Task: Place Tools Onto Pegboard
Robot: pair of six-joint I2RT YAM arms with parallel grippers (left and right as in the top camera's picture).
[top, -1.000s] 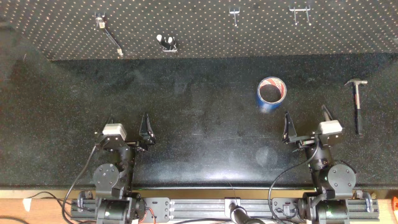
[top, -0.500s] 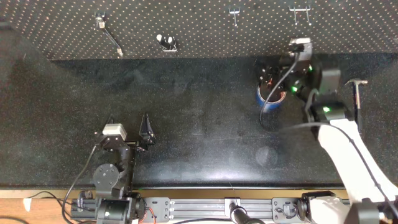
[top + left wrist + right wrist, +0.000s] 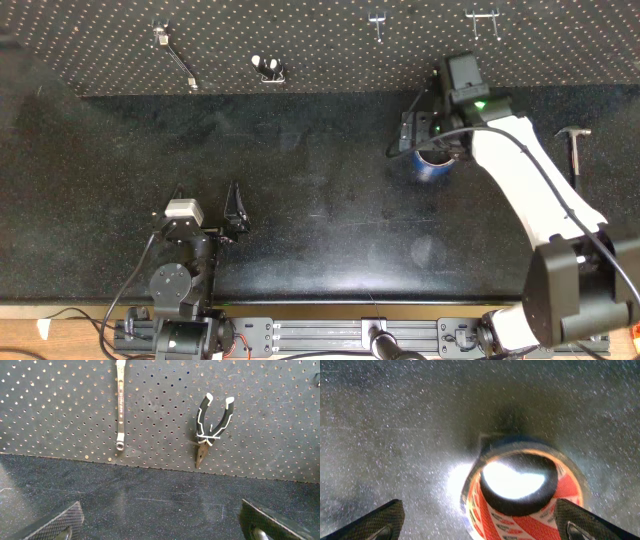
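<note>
Item: one roll of adhesive tape [image 3: 436,167], blue on its outer wall, with red-and-white print seen on its inner core [image 3: 520,497]; it is located on the black speckled table mat [image 3: 320,210], right of centre and near the foot of the pegboard, with its hole turned up towards the right wrist camera. Right gripper [image 3: 482,527]: it is positioned over the roll [image 3: 425,135], its claw spread wide, with the left finger shown well clear of the roll, the right one overlapping its right edge, and nothing held. Left gripper [image 3: 207,200]: it is placed well above the mat near its own base, its claw likewise spread wide [image 3: 162,527] and nothing held, and faced towards the board. Item: one hammer with a metal head and dark handle [image 3: 575,160], laid flat on the mat at the far right, apart from the tape. Backing: dark perforated pegboard [image 3: 320,45] along the far edge of the mat. Hung on it: one slim silver wrench [image 3: 120,405], at the left [image 3: 175,55]; one pair of black-and-white-handled pliers [image 3: 212,427], nose down, to the right of the wrench [image 3: 267,68]. Also fitted: one bare metal hook [image 3: 377,22] and one bare double metal hook [image 3: 484,20], on the board's right half.
</note>
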